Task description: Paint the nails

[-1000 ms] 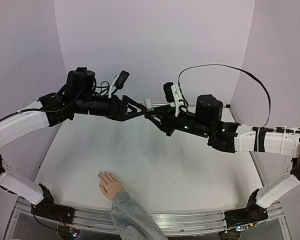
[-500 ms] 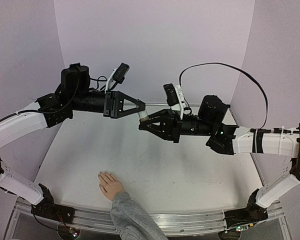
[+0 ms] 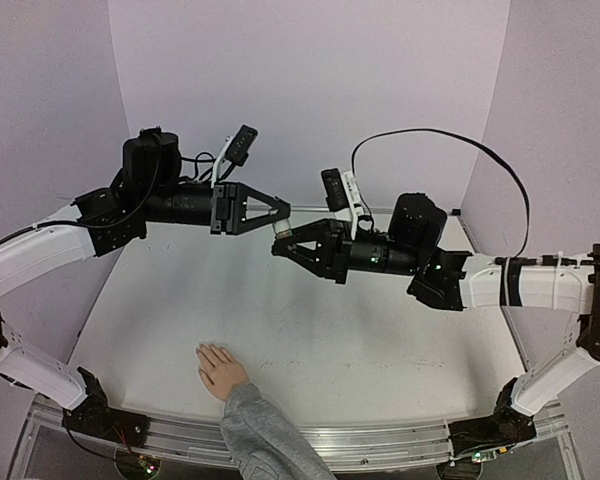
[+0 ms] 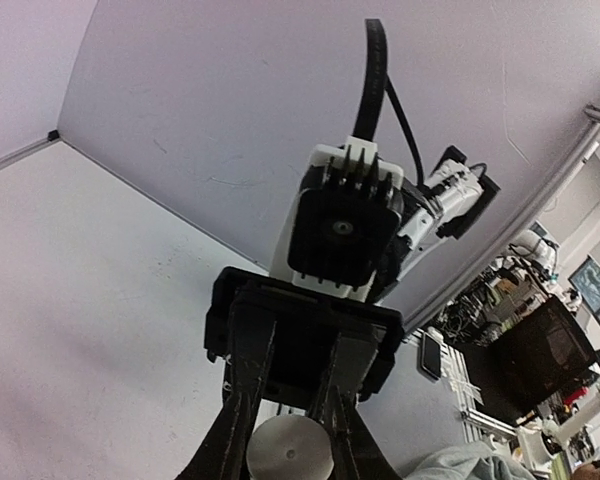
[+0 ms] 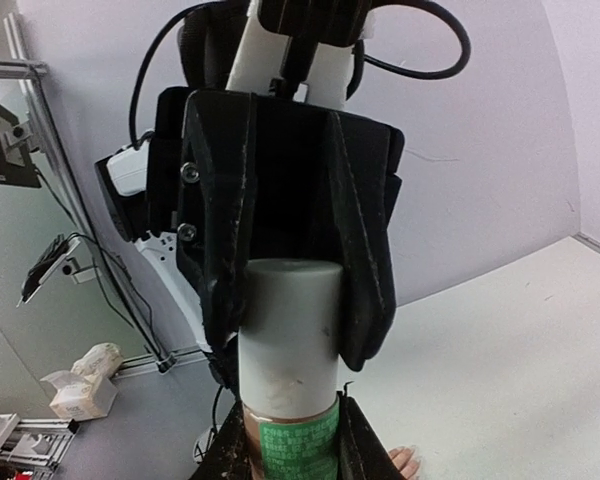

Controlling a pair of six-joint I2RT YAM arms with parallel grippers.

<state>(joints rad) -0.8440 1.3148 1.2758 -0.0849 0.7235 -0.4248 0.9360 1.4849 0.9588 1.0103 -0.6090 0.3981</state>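
High over the middle of the table, a small bottle [image 3: 279, 233] is held between both grippers. My right gripper [image 3: 283, 246] [image 5: 285, 445] is shut on its green-labelled body [image 5: 298, 440]. My left gripper's fingers are around its whitish cap [image 5: 286, 340], and the cap's round end [image 4: 288, 455] shows between my left fingers. The flesh-coloured hand [image 3: 220, 368] lies flat near the table's front edge in a grey knit sleeve [image 3: 265, 435]. Its nails [image 3: 206, 349] are tiny and pale, far below both grippers. Two of its fingertips [image 5: 404, 461] show in the right wrist view.
The white table [image 3: 380, 340] is walled in lilac at the back and both sides. A black cable [image 3: 450, 140] loops above the right arm. A metal rail [image 3: 380, 440] runs along the near edge between the arm bases.
My left gripper's jaws, wide open a second ago, now have the bottle's cap between them. The right arm carried the bottle a little leftward into them. The hand has not moved.
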